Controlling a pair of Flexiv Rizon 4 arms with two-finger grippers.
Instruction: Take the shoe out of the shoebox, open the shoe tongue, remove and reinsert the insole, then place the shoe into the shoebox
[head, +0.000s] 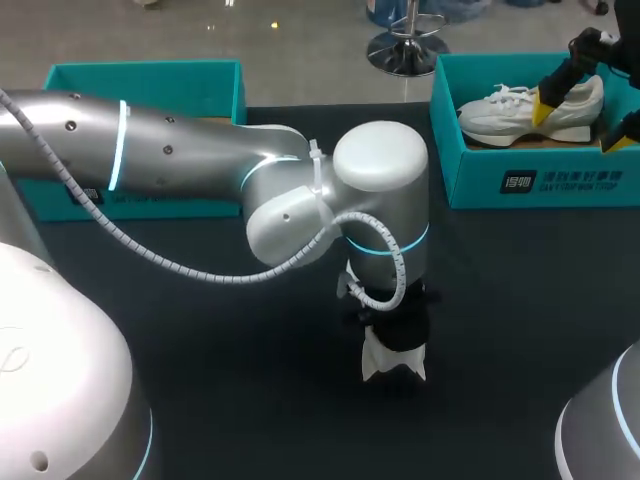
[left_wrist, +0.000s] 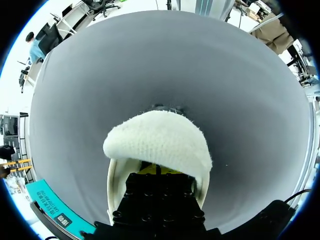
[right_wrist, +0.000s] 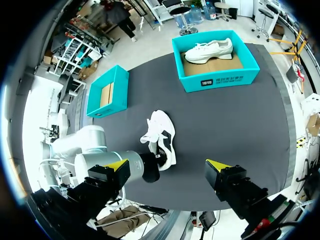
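Shoes (right_wrist: 161, 142) — two; teal shoeboxes (right_wrist: 216, 80) — two; arms (head: 200, 150) — two

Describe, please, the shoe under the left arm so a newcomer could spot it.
On the dark table, two teal boxes stand at the far edge. In the middle, under the left arm, lies a white shoe; unlike the other shoe, it is in no box.
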